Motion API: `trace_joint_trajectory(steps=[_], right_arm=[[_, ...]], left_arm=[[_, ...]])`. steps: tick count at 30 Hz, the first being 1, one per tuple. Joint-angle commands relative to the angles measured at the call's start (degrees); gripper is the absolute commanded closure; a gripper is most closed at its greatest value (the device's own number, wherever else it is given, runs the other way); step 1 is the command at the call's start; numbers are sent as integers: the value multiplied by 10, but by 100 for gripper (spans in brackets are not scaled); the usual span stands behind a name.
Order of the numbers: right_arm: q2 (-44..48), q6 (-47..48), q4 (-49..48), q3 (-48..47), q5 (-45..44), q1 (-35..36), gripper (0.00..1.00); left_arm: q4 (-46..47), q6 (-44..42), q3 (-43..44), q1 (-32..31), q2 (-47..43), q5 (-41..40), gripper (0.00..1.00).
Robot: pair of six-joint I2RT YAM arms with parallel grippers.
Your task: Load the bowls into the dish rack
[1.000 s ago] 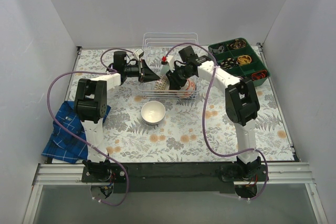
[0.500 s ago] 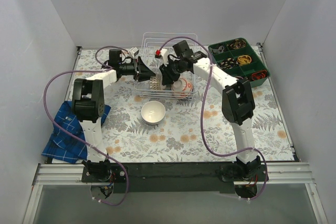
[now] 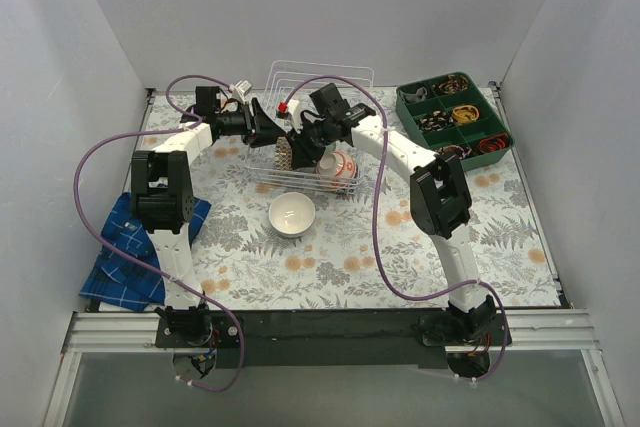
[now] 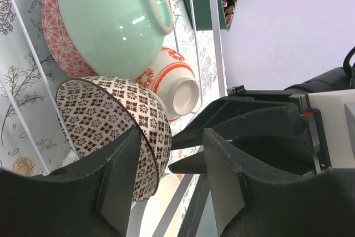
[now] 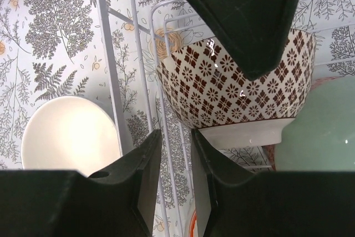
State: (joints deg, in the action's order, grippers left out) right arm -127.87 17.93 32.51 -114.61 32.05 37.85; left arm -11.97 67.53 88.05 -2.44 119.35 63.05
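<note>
Currently dish rack (image 3: 320,75) at far middle of bench (image 3: 360,257). Inside it: brown-and-white patterned bowl (image 4: 105,115) on edge, mint green bowl (image 4: 105,20) and orange-red bowl (image 4: 172,84) just beside. White bowl (image 3: 292,214) on bench, near rack's front. Left tool (image 4: 172,137) with fingers well apart, patterned bowl's rim in gap, not clamped. Right tool (image 5: 176,137) narrowly parted around rack wires; cannot tell whether it grips them.
</note>
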Motion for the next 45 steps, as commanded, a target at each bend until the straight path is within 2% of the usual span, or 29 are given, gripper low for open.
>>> trace_joint_trajectory(steps=[1,8,13,22,26,29,36,42,45], right_arm=[[0,0,-18,-25,-14,2,64],[-4,-2,-29,-30,-16,5,64],[-7,0,-30,-26,-19,6,64],[-21,3,-32,-35,-23,7,64],[-32,-1,-37,-47,-23,12,64],[-40,-4,-45,-55,-22,17,64],[-51,-15,-54,-83,-13,26,64],[-31,-2,-43,-94,-25,14,65],[-28,11,-52,-95,-33,14,64]], left_arm=[[-24,-35,13,13,-23,-41,52],[-22,-25,46,12,-23,-68,49],[-24,-25,64,2,-36,-91,41],[-117,-136,106,-38,-54,-272,38],[-108,-151,109,-38,-93,-374,38],[-53,-160,85,-37,-127,-439,38],[-32,-190,91,-34,-153,-510,38],[-110,-220,108,-33,-91,-581,40],[-122,-217,112,-29,-76,-580,41]])
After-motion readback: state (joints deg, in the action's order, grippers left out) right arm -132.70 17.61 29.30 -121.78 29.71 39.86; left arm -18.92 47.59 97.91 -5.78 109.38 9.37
